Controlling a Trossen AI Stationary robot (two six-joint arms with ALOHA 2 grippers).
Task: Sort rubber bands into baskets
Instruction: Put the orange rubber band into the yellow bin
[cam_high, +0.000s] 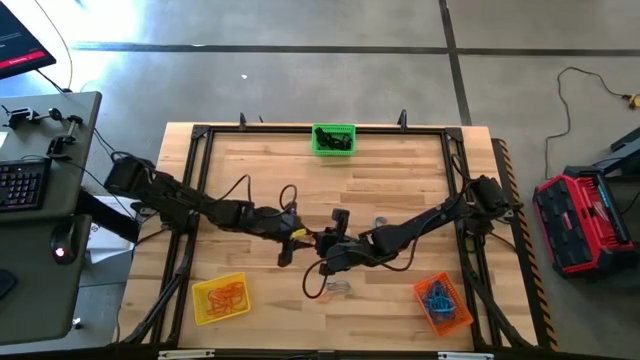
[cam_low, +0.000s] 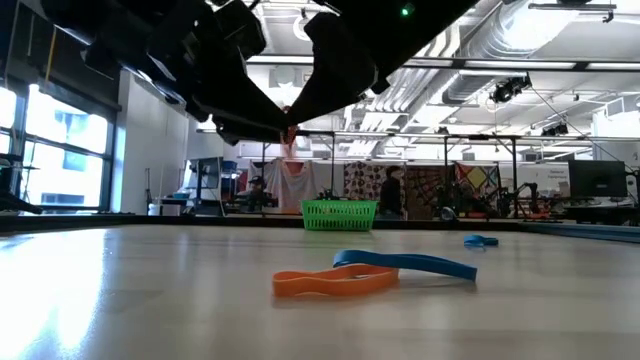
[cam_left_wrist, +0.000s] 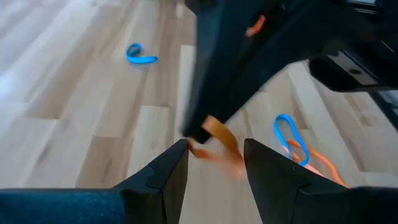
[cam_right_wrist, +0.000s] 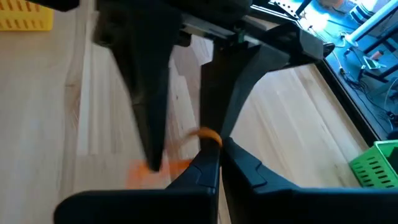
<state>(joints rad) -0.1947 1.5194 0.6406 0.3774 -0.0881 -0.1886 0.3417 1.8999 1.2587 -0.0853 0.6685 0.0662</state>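
A large workshop with ceiling pipes, screens and distant people stretches behind a pale wooden counter.

Both dark arms meet over the middle of the counter. The right pincer is pinched nearly shut on an orange rubber band. The left pincer sits just across from it, fingers a narrow gap apart, with the same orange band between its tips. This looks like a handover, probably so the left arm can carry the band to its own side.

That would fit the layout. The yellow basket lies at the near edge on the left pincer's side and already holds orange bands. The orange basket holds blue ones on the right pincer's side. The green basket stands at the far edge, well beyond both pincers.

Below the pincers, a loose orange band lies touching a blue band. A smaller blue band rests farther off.

From above, the arms partly hide the held band. The left pincer does not grip it yet. The green basket's dark contents are unclear.
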